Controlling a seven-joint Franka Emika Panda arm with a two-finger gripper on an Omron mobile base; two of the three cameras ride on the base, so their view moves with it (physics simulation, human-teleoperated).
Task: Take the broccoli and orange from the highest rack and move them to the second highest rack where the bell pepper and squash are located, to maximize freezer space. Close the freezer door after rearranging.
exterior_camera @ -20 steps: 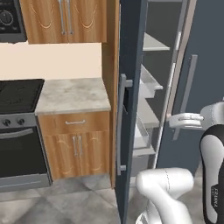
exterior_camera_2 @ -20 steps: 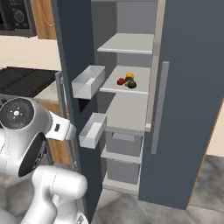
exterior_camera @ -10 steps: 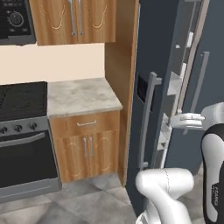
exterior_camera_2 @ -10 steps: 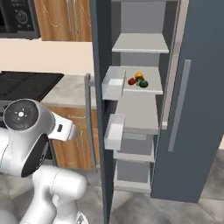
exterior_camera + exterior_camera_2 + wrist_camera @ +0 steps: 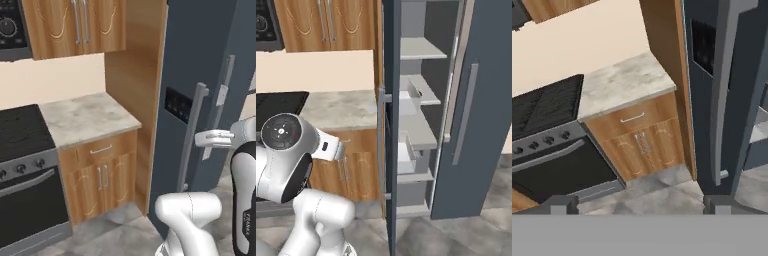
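Observation:
The freezer point(image 5: 421, 115) stands partly open, its pale grey inside showing between two slate-blue panels. The freezer door point(image 5: 391, 125) is edge-on in the right base view; its outer face point(image 5: 200, 75) with the grey bar handle point(image 5: 192, 135) fills the right of the left base view. A grey rack point(image 5: 423, 49) spans the top of the opening, with a second rack point(image 5: 426, 92) below it. The broccoli and the orange are hidden behind the door edge. My gripper point(image 5: 641, 204) is open and holds nothing, well short of the door handle point(image 5: 722, 100).
The freezer's right panel point(image 5: 478, 100) carries its own bar handle point(image 5: 466, 115). Left of the freezer are a brown wooden side wall point(image 5: 135, 75), a marble counter point(image 5: 85, 117) over wooden cupboards point(image 5: 102, 175), and a black stove point(image 5: 22, 170). The floor is grey tile point(image 5: 657, 192).
Both base views have shifted with the base. The freezer door is now seen edge-on and the produce on the rack has gone out of sight behind it.

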